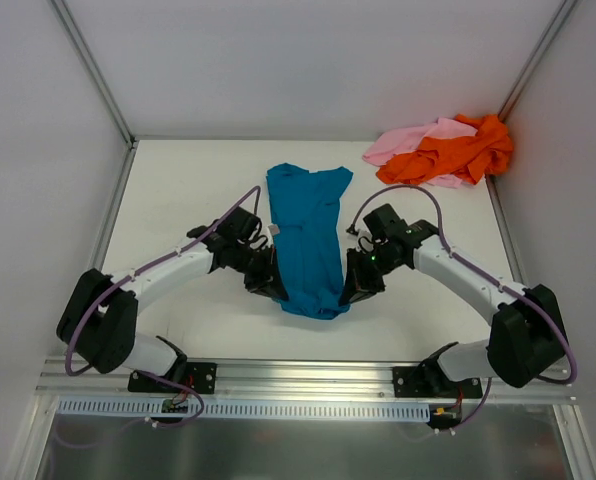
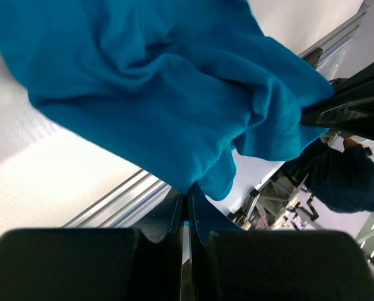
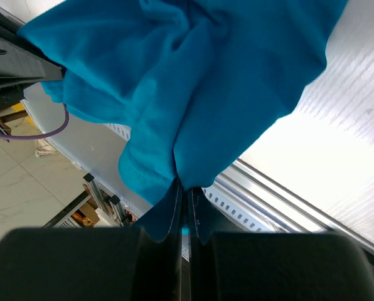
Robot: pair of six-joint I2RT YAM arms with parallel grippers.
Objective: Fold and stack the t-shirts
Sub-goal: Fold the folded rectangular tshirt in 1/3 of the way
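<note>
Pinching the teal-blue t-shirt [image 1: 307,240] hem: left gripper [image 1: 274,283], right gripper [image 1: 355,288], both clenched
Fingertips buried in cloth; white tag at 9 o'clock unreadable; pink t-shirt [image 1: 410,140] half-hidden under orange t-shirt [image 1: 462,150]

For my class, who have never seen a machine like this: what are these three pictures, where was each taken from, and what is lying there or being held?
The big picture looks down on a white table with two robot arms bolted at its near edge. The other two come from small cameras on each arm's wrist, looking along its fingers. The left gripper and the right gripper are each shut on the near edge of a teal t-shirt; its far part lies on the table. An orange t-shirt and a pink t-shirt lie crumpled together in the far right corner.
</note>
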